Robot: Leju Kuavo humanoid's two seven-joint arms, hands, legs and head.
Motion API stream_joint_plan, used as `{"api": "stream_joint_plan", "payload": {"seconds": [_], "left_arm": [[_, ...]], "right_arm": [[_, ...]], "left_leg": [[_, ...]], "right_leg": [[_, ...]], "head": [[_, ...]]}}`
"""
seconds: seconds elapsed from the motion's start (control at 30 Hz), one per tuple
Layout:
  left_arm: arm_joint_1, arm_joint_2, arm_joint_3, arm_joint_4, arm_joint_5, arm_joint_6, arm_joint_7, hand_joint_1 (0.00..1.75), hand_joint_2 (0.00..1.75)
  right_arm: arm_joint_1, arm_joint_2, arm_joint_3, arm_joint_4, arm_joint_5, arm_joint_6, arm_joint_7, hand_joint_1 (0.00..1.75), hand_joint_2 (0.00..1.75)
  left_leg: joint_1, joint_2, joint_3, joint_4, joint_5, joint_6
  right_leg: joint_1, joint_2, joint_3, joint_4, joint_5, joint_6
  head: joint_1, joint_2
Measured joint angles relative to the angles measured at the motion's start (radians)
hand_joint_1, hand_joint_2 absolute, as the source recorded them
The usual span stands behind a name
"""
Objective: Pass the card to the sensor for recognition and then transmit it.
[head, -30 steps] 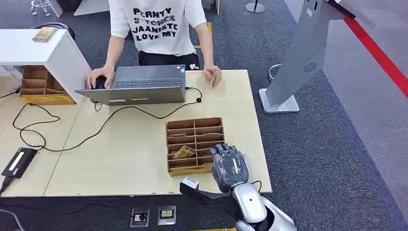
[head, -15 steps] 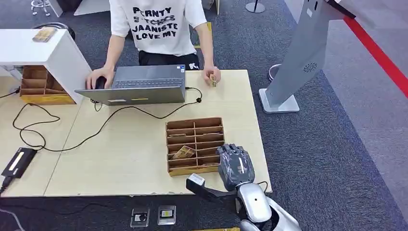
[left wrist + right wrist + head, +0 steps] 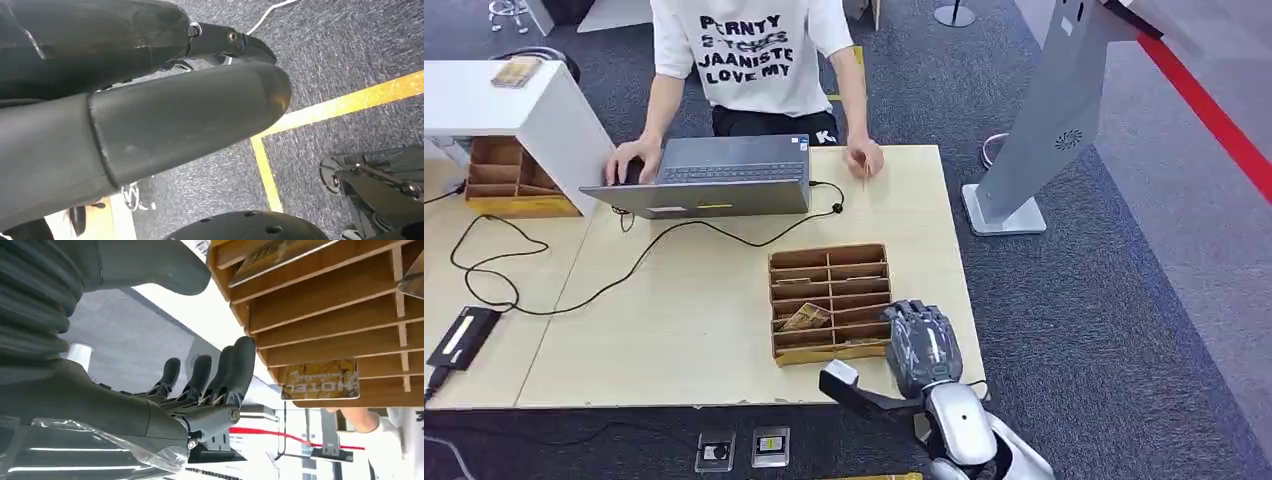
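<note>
Wooden slots of the card rack (image 3: pixel 829 298) on the table (image 3: pixel 694 320) hold a gold card (image 3: pixel 805 318), lying tilted in a lower left compartment. The right robot hand (image 3: pixel 921 343) hovers just beside the rack's right end, fingers (image 3: pixel 220 371) extended, apart from the thumb, holding nothing. The left robot hand (image 3: pixel 145 105) holds nothing.

Bright, even indoor light, soft shadows.
Sharp across the table (image 3: pixel 694 300) in head view; faint shadow beneath the laptop (image 3: pixel 709 180). Close, blurred left hand (image 3: pixel 150 115) in left wrist view; washed-out white glare behind the right hand (image 3: pixel 200 385) in right wrist view.
</note>
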Motion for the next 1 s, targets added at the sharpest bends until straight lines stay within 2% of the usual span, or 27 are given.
{"api": "stream_joint_plan", "payload": {"seconds": [0.23, 0.53, 0.73, 0.83, 1.0], "left_arm": [[-0.004, 0.000, -0.011, 0.000, -0.005, -0.005, 0.005, 0.00, 0.00], [-0.005, 0.000, -0.016, 0.000, -0.002, -0.006, 0.004, 0.00, 0.00], [-0.008, 0.000, -0.019, 0.000, -0.005, -0.012, 0.004, 0.00, 0.00], [-0.011, 0.000, -0.020, 0.000, -0.005, -0.015, 0.004, 0.00, 0.00], [-0.011, 0.000, -0.025, 0.000, -0.003, -0.014, 0.005, 0.00, 0.00]], "right_arm": [[0.019, -0.008, -0.010, -0.034, 0.012, 0.014, -0.002, 0.72, 1.75], [0.026, -0.003, -0.008, -0.048, 0.007, 0.021, -0.035, 0.73, 1.75], [0.032, 0.007, -0.005, -0.056, 0.001, 0.029, -0.050, 0.66, 1.75], [0.035, 0.016, -0.001, -0.057, -0.004, 0.033, -0.061, 0.73, 1.75], [0.036, 0.024, 0.002, -0.057, -0.016, 0.033, -0.078, 0.73, 1.75]], "left_leg": [[0.000, 0.000, 0.000, 0.000, 0.000, 0.000], [0.000, 0.000, 0.000, 0.000, 0.000, 0.000], [0.000, 0.000, 0.000, 0.000, 0.000, 0.000], [0.000, 0.000, 0.000, 0.000, 0.000, 0.000], [0.000, 0.000, 0.000, 0.000, 0.000, 0.000]], "right_leg": [[0.000, 0.000, 0.000, 0.000, 0.000, 0.000], [0.000, 0.000, 0.000, 0.000, 0.000, 0.000], [0.000, 0.000, 0.000, 0.000, 0.000, 0.000], [0.000, 0.000, 0.000, 0.000, 0.000, 0.000], [0.000, 0.000, 0.000, 0.000, 0.000, 0.000]], "head": [[0.000, 0.000], [0.000, 0.000], [0.000, 0.000], [0.000, 0.000], [0.000, 0.000]]}}
